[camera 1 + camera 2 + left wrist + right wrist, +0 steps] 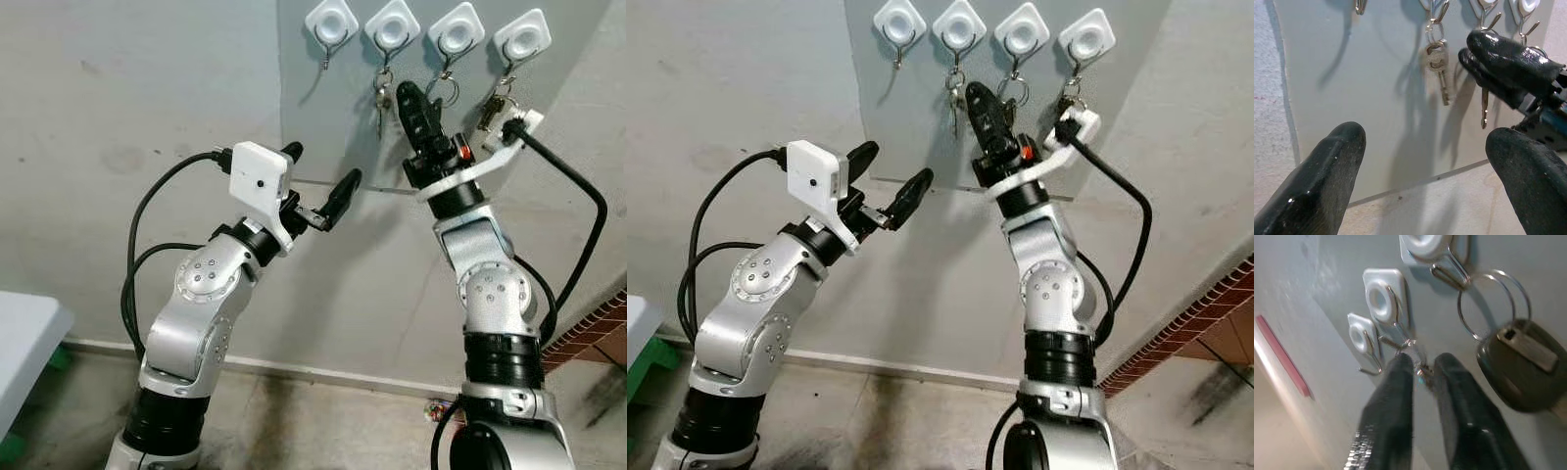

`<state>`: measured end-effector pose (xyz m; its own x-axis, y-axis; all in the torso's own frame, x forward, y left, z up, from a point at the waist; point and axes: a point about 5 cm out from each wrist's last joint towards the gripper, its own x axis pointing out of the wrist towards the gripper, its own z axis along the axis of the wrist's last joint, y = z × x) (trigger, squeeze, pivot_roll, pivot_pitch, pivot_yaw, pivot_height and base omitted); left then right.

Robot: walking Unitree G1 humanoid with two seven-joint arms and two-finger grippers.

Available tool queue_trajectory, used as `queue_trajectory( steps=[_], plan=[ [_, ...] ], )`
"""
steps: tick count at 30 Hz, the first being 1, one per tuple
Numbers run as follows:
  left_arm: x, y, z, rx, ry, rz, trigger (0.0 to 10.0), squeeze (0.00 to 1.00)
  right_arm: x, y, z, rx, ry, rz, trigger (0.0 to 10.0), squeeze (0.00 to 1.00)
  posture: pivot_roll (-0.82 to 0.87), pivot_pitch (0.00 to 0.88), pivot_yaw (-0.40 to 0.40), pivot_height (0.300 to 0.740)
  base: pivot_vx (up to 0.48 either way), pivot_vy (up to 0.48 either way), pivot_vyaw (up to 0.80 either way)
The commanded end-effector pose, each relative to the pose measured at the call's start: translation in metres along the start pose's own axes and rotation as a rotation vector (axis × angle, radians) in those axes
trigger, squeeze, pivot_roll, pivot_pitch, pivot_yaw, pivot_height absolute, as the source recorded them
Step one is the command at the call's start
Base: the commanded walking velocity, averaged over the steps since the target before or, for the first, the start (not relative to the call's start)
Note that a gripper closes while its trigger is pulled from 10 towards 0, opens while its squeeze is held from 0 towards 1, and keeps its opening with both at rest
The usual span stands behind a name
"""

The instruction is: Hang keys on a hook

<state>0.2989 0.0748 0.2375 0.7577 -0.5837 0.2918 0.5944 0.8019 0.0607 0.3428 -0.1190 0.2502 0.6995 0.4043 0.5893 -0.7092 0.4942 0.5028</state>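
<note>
Four white hooks sit in a row on a grey wall panel (323,117). The first hook (331,20) is bare. A bunch of keys (381,100) hangs from the second hook (392,25). A large ring with a black fob (1520,364) hangs from the third hook (457,29), and more keys (496,106) hang from the fourth. My right gripper (405,93) is raised between the second and third hooks. In the right wrist view its fingers are just short of the small key ring (1419,372) under the second hook (1382,298). My left gripper (321,164) hangs open lower left, holding nothing.
A pale table corner (22,333) juts in at the lower left, with something green under it. A brick surface (600,328) shows at the lower right. Black cables loop from both wrists. The wall is close behind both arms.
</note>
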Motion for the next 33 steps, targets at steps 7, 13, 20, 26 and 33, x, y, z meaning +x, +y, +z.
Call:
queue_trajectory(
  steps=[7,13,20,26,33],
  plan=[
    [-0.005,0.003,-0.001,-0.008,0.009,0.024,10.0,0.0,-0.008,0.004,-0.01,-0.052,0.067,0.008,10.0,1.0,0.01,0.12,0.0,0.74,0.0,0.0,0.0],
    [-0.015,0.011,-0.025,-0.064,0.073,0.093,10.0,0.0,-0.036,-0.017,-0.031,-0.176,0.139,-0.151,10.0,0.0,0.0,0.117,-0.003,0.74,0.0,0.0,0.0],
    [-0.034,0.02,-0.071,-0.127,0.185,0.205,10.0,0.0,-0.086,-0.047,-0.059,-0.304,0.267,-0.38,10.0,0.0,-0.01,0.103,0.002,0.74,0.0,0.0,0.0],
    [-0.064,0.033,-0.127,-0.14,0.342,0.349,10.0,0.0,-0.137,-0.073,-0.075,-0.427,0.374,-0.576,10.0,0.0,-0.02,0.093,0.012,0.74,0.0,0.0,0.0],
    [-0.086,0.043,-0.154,-0.164,0.404,0.444,10.0,0.0,-0.17,-0.083,-0.077,-0.512,0.406,-0.696,10.0,0.0,-0.03,0.072,0.02,0.74,0.0,0.0,0.0]
  ],
)
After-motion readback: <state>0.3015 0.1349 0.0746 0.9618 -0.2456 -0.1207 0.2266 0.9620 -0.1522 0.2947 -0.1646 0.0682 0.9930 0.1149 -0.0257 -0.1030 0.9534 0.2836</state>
